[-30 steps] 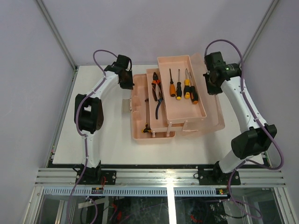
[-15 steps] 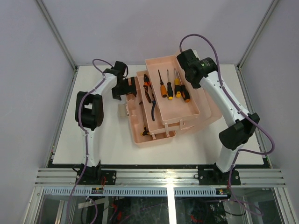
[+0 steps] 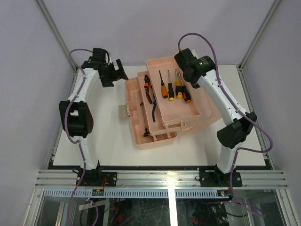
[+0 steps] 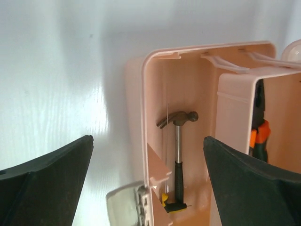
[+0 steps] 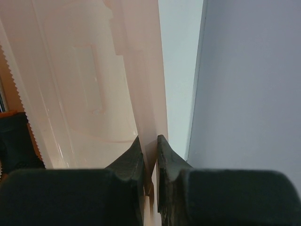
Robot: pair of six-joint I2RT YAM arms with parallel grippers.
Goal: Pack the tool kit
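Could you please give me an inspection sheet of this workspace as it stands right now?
Surface: white table, no spills visible.
Job's things: pink toolbox open; hammer in its base; pliers in the lower tray; four screwdrivers in the top tray.
Clutter: nothing seen.
Grippers: left gripper open, apart from the toolbox; right gripper shut on a thin pink wall, apparently the toolbox lid's edge.
Cables: purple cables loop high over the table, touching no tools.
Surroundings: plain enclosure walls; metal rail at the near edge.
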